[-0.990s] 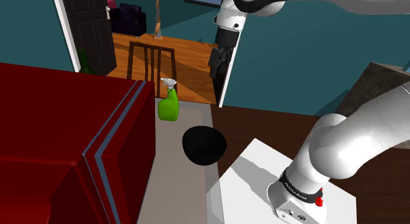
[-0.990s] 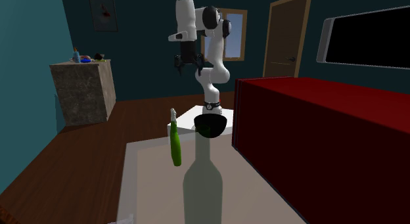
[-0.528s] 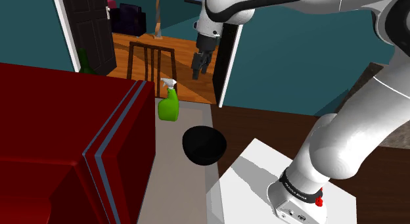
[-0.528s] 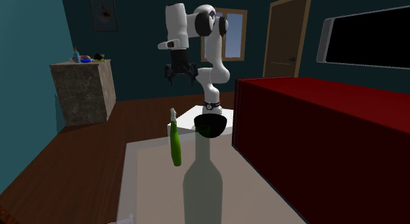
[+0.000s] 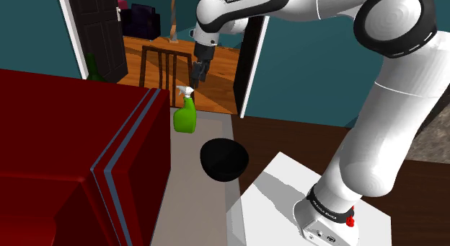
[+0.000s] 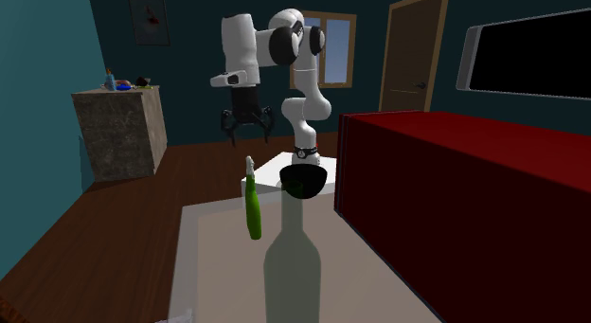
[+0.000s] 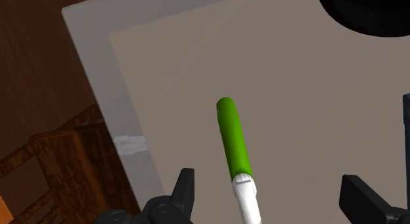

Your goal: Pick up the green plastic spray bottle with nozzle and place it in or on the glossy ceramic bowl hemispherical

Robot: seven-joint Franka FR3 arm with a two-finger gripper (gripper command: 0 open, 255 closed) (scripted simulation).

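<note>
Plainly the gripper (image 6: 246, 134) hangs wide open above the bottle (image 7: 231, 140), which stands on the table (image 7: 315, 111) below, inside its span, so a straight descent would likely straddle it; the bowl (image 5: 223, 159) sits aside.

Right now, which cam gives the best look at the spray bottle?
Shoulder view: the green spray bottle shows its full side profile, upright, white nozzle on top. The second exterior view sees it edge-on, a thin green strip. The wrist view looks down on it, again narrow.
</note>
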